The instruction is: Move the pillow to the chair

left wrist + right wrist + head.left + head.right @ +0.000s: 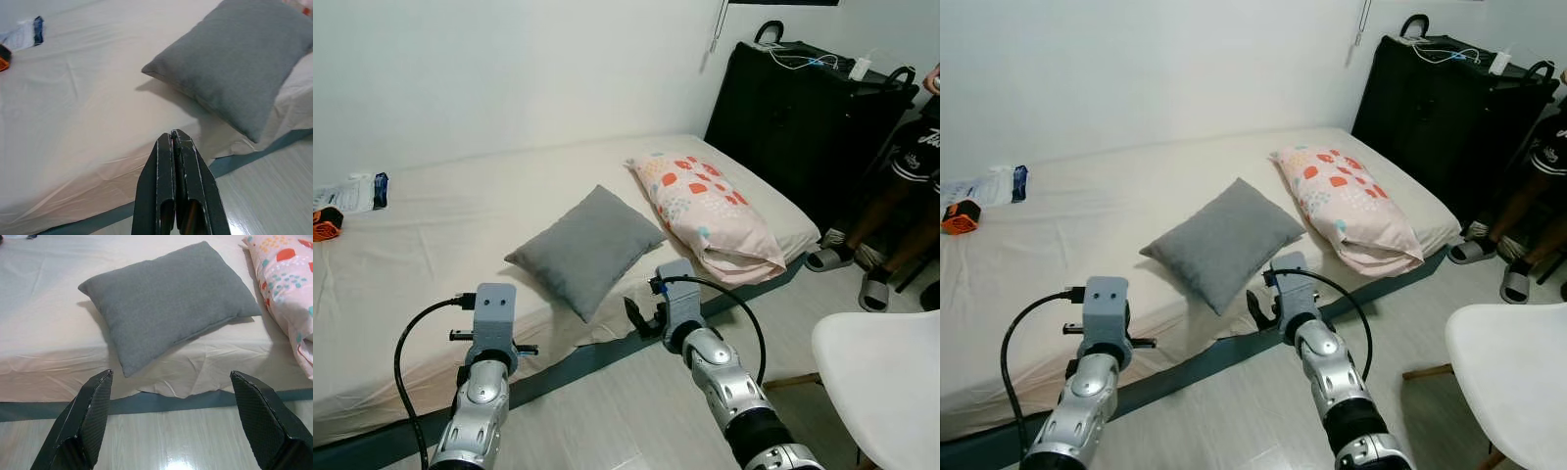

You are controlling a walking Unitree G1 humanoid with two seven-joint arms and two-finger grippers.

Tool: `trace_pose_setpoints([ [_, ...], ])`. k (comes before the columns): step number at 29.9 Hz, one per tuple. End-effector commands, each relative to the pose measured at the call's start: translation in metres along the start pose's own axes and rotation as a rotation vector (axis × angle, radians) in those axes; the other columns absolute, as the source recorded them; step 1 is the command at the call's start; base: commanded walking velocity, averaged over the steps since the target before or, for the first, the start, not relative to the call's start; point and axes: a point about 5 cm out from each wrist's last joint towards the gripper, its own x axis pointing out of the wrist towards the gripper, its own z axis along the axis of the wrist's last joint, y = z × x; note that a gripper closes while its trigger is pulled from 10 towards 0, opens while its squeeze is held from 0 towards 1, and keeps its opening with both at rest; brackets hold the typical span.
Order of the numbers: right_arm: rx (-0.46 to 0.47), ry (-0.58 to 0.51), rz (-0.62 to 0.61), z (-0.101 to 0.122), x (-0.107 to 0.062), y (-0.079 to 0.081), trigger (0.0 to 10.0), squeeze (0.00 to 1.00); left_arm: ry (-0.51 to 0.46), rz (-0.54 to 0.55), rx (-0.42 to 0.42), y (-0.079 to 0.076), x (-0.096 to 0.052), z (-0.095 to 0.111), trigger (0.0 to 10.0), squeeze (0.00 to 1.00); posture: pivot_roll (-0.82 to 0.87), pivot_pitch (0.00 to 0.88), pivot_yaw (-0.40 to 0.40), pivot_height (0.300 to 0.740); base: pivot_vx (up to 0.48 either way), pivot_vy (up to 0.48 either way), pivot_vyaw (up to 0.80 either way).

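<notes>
Lying on the bed, grey pillow (168,301) faces wide-spread right claw (171,421).

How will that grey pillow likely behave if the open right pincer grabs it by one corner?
The grey pillow looks plump and fabric-covered, so probably light but floppy, sagging from a corner grip. Its corner overhangs the bed edge, so the right pincer could likely pinch it easily. The woven cover probably won't slip.

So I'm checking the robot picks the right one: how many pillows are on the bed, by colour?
Grey pillow: 1
Pink patterned pillow: 1
Total: 2 pillows, both lying on the bed, apart from each other. The right gripper, fingers open, faces the grey one.
</notes>
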Motion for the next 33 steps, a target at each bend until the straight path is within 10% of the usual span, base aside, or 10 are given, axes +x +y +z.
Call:
trace_pose_setpoints([
  [1,0.018,-0.002,-0.025,-0.002,-0.001,-0.005,10.0,0.0,0.001,-0.024,0.013,-0.005,0.0,-0.001,10.0,0.0,0.05,0.0,-0.094,0.74,0.0,0.0,0.0],
  [33,0.016,0.025,-0.018,-0.002,0.003,-0.003,10.0,0.0,-0.059,-0.117,-0.066,-0.013,0.004,0.013,10.0,0.0,0.06,0.0,-0.115,0.74,0.04,0.0,0.0],
])
